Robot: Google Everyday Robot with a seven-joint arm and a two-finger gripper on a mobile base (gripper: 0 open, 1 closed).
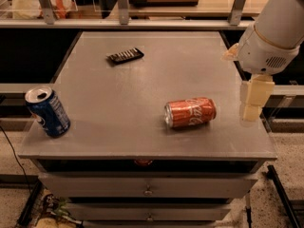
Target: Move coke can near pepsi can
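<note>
Camera view: the gripper (250,103) hung just right of the lying coke can (190,112), its grip beyond our telling; we judged the reach unfinished, a grasp due next, the pepsi can (47,112) well left of it

Dim warm overhead light; the hand (250,112) shows pale at right.

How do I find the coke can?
Look at the grey table, toward its front right, left of the gripper hanging by the right edge. The coke can lies on its side there: red-orange, unlike the upright blue pepsi can.
</note>
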